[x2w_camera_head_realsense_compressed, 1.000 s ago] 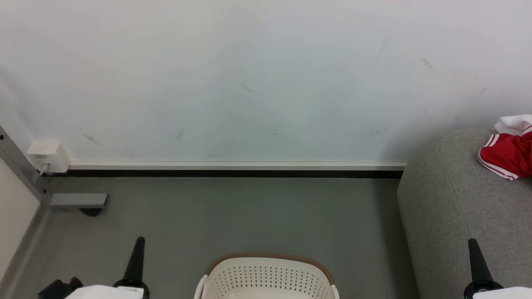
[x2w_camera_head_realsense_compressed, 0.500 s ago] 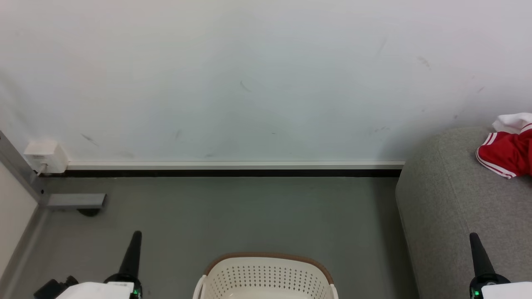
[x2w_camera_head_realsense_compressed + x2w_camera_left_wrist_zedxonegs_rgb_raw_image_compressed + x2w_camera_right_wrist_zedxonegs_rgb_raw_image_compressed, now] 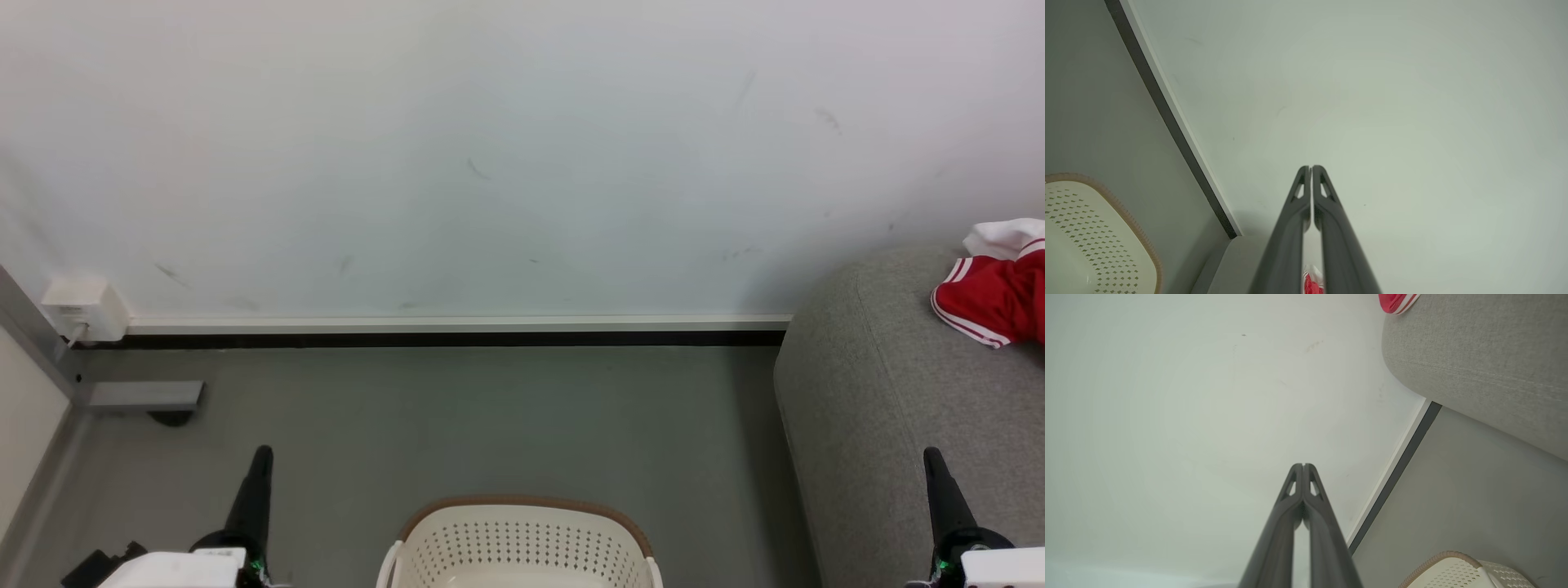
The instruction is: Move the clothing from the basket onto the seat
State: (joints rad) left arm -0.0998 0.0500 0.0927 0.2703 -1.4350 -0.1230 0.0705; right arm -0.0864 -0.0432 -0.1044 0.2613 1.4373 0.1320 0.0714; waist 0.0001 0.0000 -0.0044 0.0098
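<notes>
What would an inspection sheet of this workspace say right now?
Surface: grey floor, with the basket standing on it.
Job's things: basket at the bottom edge, inside mostly out of view; clothing, red and white, lying on the seat at right.
Clutter: grey metal foot by the left wall.
Grippers: left gripper and right gripper low at either side, jaws together, holding nothing.
Cables: thin lead at the white wall box.
Surroundings: scuffed white wall, dark skirting.
</notes>
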